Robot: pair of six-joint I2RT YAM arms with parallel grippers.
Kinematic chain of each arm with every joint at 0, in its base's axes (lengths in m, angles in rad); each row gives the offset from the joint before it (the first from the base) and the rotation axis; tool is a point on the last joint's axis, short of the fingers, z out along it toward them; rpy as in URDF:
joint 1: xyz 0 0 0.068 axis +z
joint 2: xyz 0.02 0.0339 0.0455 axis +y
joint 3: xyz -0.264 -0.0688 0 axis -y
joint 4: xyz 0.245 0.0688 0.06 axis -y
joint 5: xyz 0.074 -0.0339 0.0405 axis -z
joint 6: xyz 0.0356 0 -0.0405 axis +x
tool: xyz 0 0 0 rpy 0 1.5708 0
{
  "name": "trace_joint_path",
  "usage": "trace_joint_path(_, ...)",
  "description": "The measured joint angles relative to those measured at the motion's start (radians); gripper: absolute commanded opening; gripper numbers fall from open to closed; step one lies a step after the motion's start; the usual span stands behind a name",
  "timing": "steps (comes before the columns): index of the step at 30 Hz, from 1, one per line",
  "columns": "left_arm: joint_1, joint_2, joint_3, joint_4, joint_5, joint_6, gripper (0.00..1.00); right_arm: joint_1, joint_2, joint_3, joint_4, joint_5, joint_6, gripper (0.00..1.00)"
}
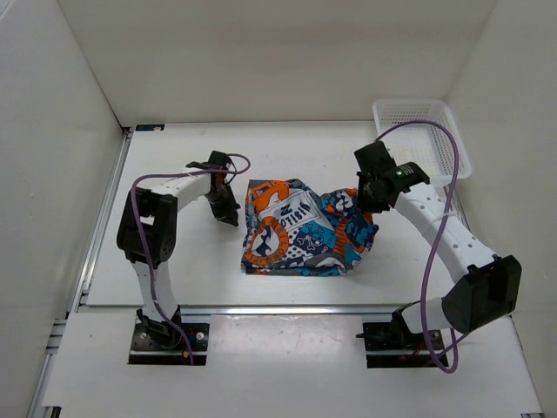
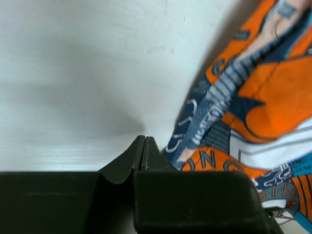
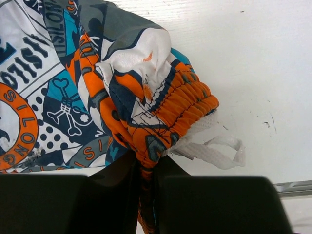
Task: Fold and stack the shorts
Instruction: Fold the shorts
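The graffiti-print shorts (image 1: 300, 231) lie partly folded at the middle of the table. Their right side is lifted and bunched. My right gripper (image 1: 361, 196) is shut on the orange elastic waistband (image 3: 187, 105) of the shorts (image 3: 73, 97), and the fabric is pinched between its black fingers (image 3: 168, 173). A white drawstring (image 3: 214, 151) hangs beside that grip. My left gripper (image 1: 228, 212) hovers just left of the shorts' left edge. Its fingertips (image 2: 141, 146) are pressed together with nothing between them, and the edge of the shorts (image 2: 253, 97) lies just to their right.
A white plastic mesh basket (image 1: 422, 139) stands at the back right of the table, just behind the right arm. White walls enclose the table on the left, back and right. A metal rail (image 1: 287, 309) runs along the near edge.
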Motion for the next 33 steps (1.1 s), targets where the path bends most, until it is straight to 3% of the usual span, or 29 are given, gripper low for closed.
trace_joint_path(5, 0.001, 0.081, 0.045, -0.003, 0.012, 0.015, 0.10, 0.000, 0.022, 0.039, -0.005, -0.018, -0.013, 0.00)
trace_joint_path(23, -0.011, 0.118, 0.094, -0.021, 0.044, 0.060, 0.10, 0.044, 0.183, 0.296, -0.020, -0.150, 0.049, 0.00)
trace_joint_path(33, -0.010, 0.122, 0.098, -0.022, 0.053, 0.070, 0.10, 0.185, 0.435, 0.529, -0.058, -0.142, 0.211, 0.00)
